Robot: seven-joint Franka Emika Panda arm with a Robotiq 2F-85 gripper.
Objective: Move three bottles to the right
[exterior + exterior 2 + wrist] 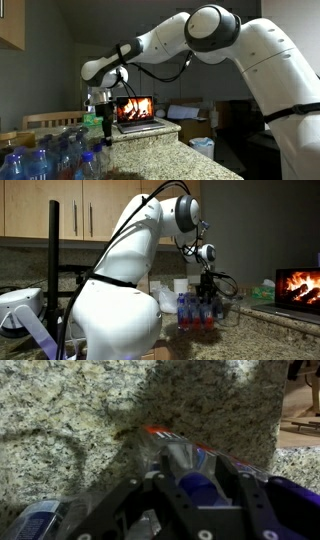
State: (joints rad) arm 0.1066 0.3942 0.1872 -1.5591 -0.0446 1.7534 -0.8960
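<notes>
Apparently the task is early: one bottle (pixel 188 460) stands between the jaws on the counter (pixel 80 410), but whether they grip it already I cannot tell; more bottles (pixel 50 150) wait beside them.

The speckled stone counter (pixel 175 152) holds a big bunch of small water bottles (pixel 50 150) and an open laptop (pixel 135 112) showing a fire.

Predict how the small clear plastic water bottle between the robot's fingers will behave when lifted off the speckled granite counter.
The small clear plastic water bottle is probably thin-walled, so a hard squeeze may dent it. Tall and narrow on the speckled granite counter, it could tip if nudged, then roll. Its smooth sides might slip between the fingers.
</notes>
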